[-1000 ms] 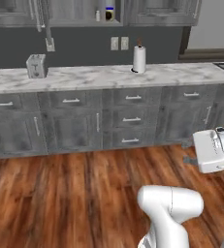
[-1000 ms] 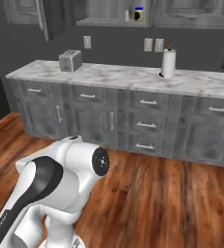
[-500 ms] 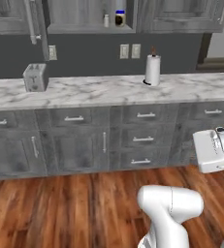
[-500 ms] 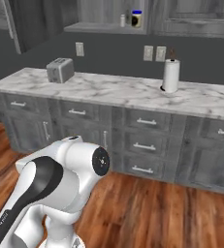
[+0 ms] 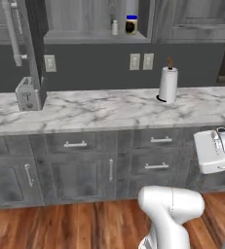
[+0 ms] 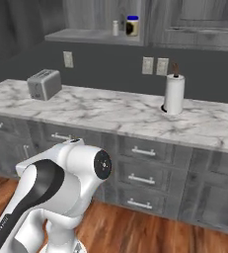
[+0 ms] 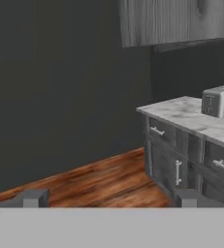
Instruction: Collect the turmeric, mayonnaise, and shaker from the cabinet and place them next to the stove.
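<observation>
**Open cabinet above the marble counter, jars on its shelf, gripper empty**

Cabinet (image 5: pixel 94 19) open, its door (image 5: pixel 36 44) swung out edge-on at the left of the left base view, long pale bar handle (image 5: pixel 12 31) on it; on the shelf the shaker (image 5: pixel 114 27), small and pale, stands just left of the mayonnaise (image 5: pixel 131 25), cream jar with blue lid; the two are close but I cannot tell if they touch; same pair in the right base view, shaker (image 6: pixel 115 27) left of mayonnaise (image 6: pixel 132 25); a sliver of something dark just left of the shaker, too small to name

Below, marble counter (image 5: pixel 99 114) runs across; toaster (image 5: pixel 28 94) at the left, partly behind the door edge; paper-towel roll (image 5: pixel 168 84) upright toward the right; wall outlets (image 5: pixel 141 62) between shelf and counter; grey drawers (image 5: pixel 153 153) under the counter, wood floor (image 5: pixel 84 226) in front

Gripper (image 7: pixel 108 198) low in the hand view, finger tips (image 7: pixel 35 197) standing wide apart, nothing between them; it faces a dark wall and the counter's end, toaster (image 7: pixel 220 100) at the right
</observation>
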### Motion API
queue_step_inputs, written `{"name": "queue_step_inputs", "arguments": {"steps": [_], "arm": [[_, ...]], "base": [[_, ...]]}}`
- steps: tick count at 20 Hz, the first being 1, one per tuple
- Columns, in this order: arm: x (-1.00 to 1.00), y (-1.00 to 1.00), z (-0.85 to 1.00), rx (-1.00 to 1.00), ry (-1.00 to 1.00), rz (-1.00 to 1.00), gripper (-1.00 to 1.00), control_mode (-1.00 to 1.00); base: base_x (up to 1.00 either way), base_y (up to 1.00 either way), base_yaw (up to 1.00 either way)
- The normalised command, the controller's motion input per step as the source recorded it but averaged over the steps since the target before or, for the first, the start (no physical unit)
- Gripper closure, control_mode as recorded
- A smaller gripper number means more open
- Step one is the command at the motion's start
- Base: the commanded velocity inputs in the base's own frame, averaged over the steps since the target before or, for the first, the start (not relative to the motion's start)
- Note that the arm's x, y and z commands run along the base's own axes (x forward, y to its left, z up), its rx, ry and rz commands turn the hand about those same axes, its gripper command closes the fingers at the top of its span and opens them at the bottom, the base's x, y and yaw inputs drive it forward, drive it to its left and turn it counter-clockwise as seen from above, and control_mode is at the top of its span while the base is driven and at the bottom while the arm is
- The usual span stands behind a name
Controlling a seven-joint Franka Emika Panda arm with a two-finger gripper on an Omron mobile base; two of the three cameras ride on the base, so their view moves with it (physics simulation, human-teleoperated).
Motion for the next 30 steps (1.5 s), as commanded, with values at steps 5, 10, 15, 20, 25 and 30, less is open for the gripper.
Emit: {"name": "queue_step_inputs", "arguments": {"steps": [5,10,15,20,25,30], "arm": [[0.00,0.00,0.00,0.00,0.00,0.00,-1.00,1.00],[0.00,0.00,0.00,0.00,0.00,0.00,-1.00,1.00],[0.00,0.00,0.00,0.00,0.00,0.00,-1.00,1.00],[0.00,0.00,0.00,0.00,0.00,0.00,-1.00,1.00],[0.31,0.13,0.10,0.00,0.00,-0.01,-1.00,-1.00],[0.62,0.25,0.55,-0.01,0.00,-0.09,-1.00,-1.00]], "base": [[1.00,0.03,0.00],[1.00,0.27,-0.06],[0.99,0.35,-0.07],[0.91,0.36,-0.02],[0.52,0.23,0.00],[0.00,0.00,0.00]]}}
